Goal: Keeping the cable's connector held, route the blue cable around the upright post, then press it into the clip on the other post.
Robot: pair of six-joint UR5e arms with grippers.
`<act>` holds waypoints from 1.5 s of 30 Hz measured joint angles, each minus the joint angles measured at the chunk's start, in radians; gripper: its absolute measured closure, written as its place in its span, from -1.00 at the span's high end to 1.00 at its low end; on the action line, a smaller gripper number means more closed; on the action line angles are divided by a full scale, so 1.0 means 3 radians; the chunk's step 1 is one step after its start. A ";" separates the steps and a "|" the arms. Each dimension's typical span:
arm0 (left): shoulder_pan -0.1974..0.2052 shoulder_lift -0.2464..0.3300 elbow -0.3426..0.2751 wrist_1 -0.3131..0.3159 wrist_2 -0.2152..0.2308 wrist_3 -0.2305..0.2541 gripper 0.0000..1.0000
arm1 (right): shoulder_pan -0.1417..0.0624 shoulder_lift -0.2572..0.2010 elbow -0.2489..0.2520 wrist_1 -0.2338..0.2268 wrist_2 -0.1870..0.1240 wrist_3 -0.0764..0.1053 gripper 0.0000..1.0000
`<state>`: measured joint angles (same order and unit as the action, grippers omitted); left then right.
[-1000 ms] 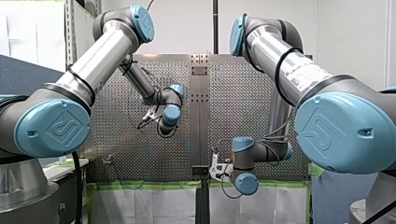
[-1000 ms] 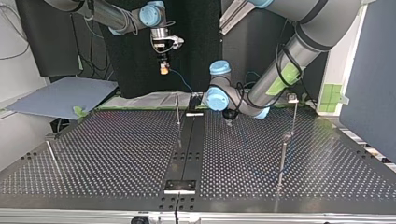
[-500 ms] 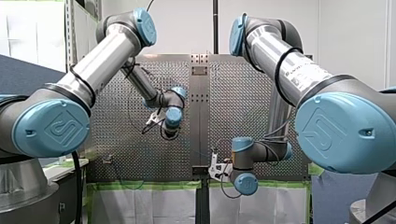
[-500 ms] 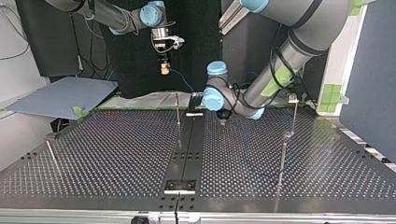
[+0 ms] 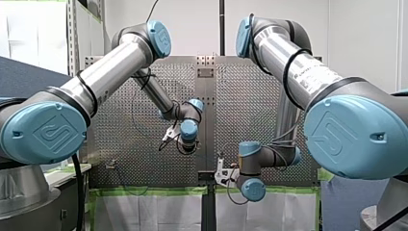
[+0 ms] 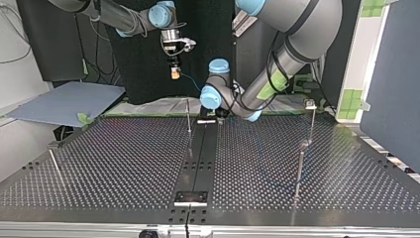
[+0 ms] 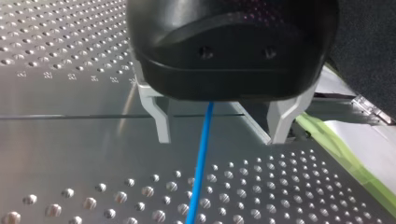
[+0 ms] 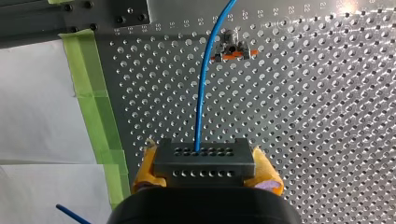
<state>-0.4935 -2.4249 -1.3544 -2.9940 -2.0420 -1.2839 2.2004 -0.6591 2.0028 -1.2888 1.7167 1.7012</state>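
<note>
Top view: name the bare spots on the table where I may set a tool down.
Bare: the perforated table between the slanted rod and the centre rail, and again between that rail and the tall post. Crowded: the edge nearest the arms by the thin post, where my left claw hangs open astride the blue cable.

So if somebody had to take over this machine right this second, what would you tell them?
Right gripper: shut on the grey connector, held up above the table.
Left gripper: open, low over the table, blue cable running loose between its fingers.
Orange clip sits ahead of the right gripper; a thin post stands by the centre rail.
Done: connector gripped.
Left: routing round the post and pressing into the clip; neither shows as done.
</note>
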 joint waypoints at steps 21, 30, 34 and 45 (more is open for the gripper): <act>-0.0097 -0.0011 0.0000 -0.0381 0.0529 -0.0069 1.00 | 0.0001 -0.0001 -0.0001 -0.0046 -0.0096 -0.0004 -1.00; -0.0208 -0.0016 0.0000 -0.0459 0.0779 -0.0186 1.00 | 0.0001 0.0000 -0.0002 -0.0071 -0.0120 0.0002 -1.00; -0.0255 -0.0016 0.0001 -0.0472 0.0902 -0.0274 1.00 | 0.0002 0.0000 -0.0001 -0.0079 -0.0126 0.0005 -1.00; -0.0302 -0.0013 0.0000 -0.0490 0.1149 -0.0549 1.00 | 0.0001 0.0000 -0.0001 -0.0076 -0.0128 0.0007 -1.00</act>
<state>-0.5841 -2.4288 -1.3544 -3.1410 -1.6972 -1.4485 2.2007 -0.6591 2.0026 -1.3115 1.6783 1.7033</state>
